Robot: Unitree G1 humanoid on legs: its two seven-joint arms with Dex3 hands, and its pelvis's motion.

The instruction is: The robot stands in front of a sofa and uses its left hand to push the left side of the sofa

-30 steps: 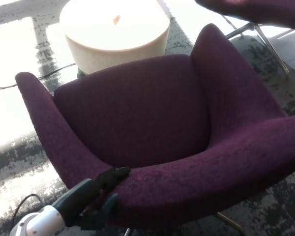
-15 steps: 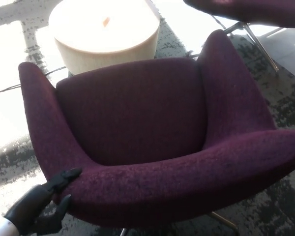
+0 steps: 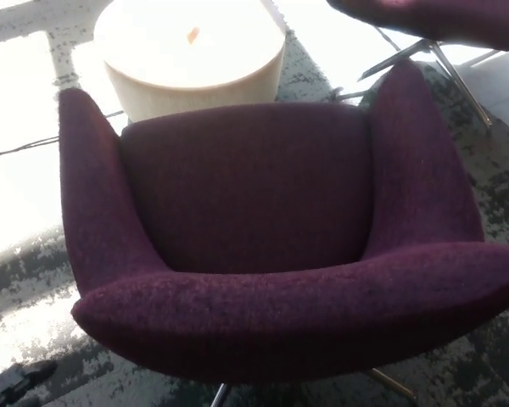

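A dark purple armchair-style sofa (image 3: 263, 212) fills the middle of the head view, seen from behind its backrest, its seat facing away from me. Its left arm (image 3: 93, 186) rises at picture left and its right arm (image 3: 424, 161) at picture right. Only the black tips of my left hand (image 3: 17, 381) show at the bottom left corner, low over the carpet and clear of the sofa. Whether that hand is open or shut cannot be seen. My right hand does not show.
A round cream table (image 3: 191, 55) stands just beyond the sofa. Another purple chair (image 3: 433, 17) on thin metal legs (image 3: 458, 72) sits at the top right. A dark cable (image 3: 25, 146) runs across the bright patterned carpet at left.
My left hand has slid off the sofa's lower left edge and dropped toward the bottom left corner. The sofa has turned, its left arm swinging away and to the right.
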